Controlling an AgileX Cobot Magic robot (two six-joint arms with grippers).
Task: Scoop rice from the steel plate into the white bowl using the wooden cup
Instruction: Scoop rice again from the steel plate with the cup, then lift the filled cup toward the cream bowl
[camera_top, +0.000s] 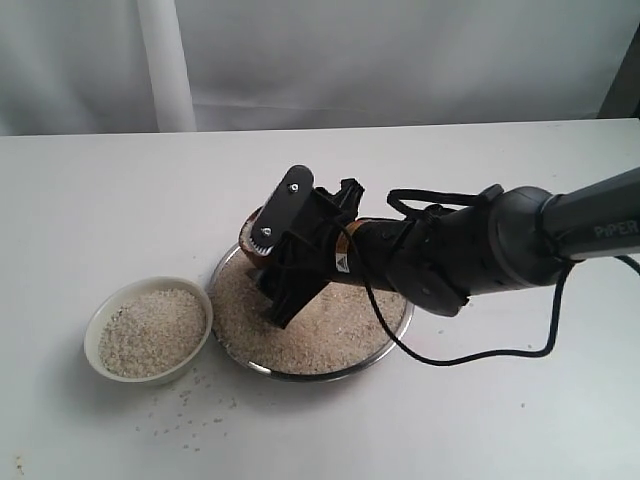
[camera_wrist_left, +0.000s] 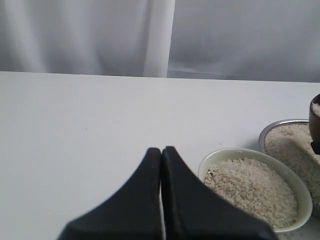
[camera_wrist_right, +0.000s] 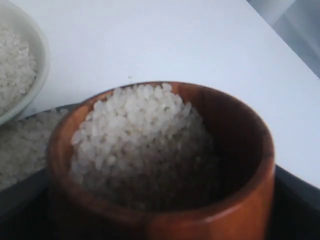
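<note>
My right gripper (camera_top: 272, 262) is shut on the wooden cup (camera_top: 251, 236), held just above the far left rim of the steel plate (camera_top: 300, 374). The cup (camera_wrist_right: 220, 215) is tipped and holds rice (camera_wrist_right: 140, 130) banked to one side. A wide layer of rice (camera_top: 335, 335) covers the plate. The white bowl (camera_top: 92, 340) stands left of the plate, nearly full of rice (camera_top: 150, 330). My left gripper (camera_wrist_left: 161, 150) is shut and empty over bare table, with the bowl (camera_wrist_left: 235, 151) beside it and the plate (camera_wrist_left: 280, 123) beyond. The left arm does not show in the exterior view.
Loose grains (camera_top: 190, 415) lie scattered on the white table in front of the bowl. The right arm's black cable (camera_top: 470, 355) loops over the table right of the plate. A white curtain hangs behind the table's far edge.
</note>
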